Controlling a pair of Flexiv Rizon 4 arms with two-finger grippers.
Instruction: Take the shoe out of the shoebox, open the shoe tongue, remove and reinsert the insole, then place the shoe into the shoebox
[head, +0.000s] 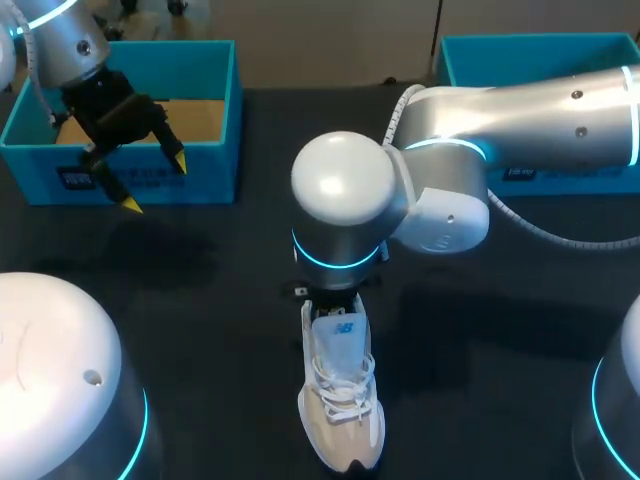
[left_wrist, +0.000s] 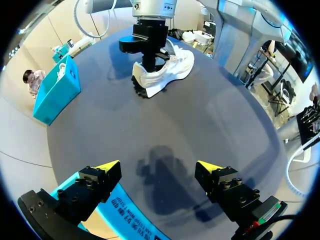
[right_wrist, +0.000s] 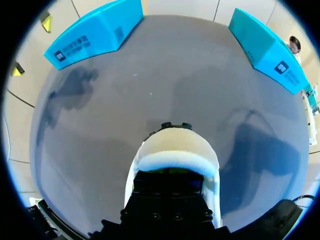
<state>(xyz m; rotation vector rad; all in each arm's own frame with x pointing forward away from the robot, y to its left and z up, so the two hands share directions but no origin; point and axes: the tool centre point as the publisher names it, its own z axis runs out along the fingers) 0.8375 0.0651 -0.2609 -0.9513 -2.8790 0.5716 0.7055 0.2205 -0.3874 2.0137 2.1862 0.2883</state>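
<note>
The dark table (head: 200, 300) is carrying everything, and the shoe is standing out of its box, on the table near the middle. The right arm (head: 520, 110) is coming in from the side and bending down over the shoe, while the left arm (head: 60, 40) is hanging at the far left. The left box (head: 150, 175) is lying open under that arm, and the right box (head: 540, 50) is sitting well apart at the far right. The white shoe (head: 340, 420) is resting on its sole, upright. The left gripper (left_wrist: 157, 166) is hovering over the front wall of the left box with its jaws spread wide and nothing between them. The right gripper (right_wrist: 168, 186) is reaching down into the heel opening of the shoe; whether it is grasping something inside, I cannot tell. The tongue (head: 335, 335) is sticking up behind the laces (head: 345, 385). I am judging the shoe as light, with a soft upper and a stiffer sole, so the heel collar is probably giving the firmest hold; the tongue is floppy and is best pinched at its top edge.
</note>
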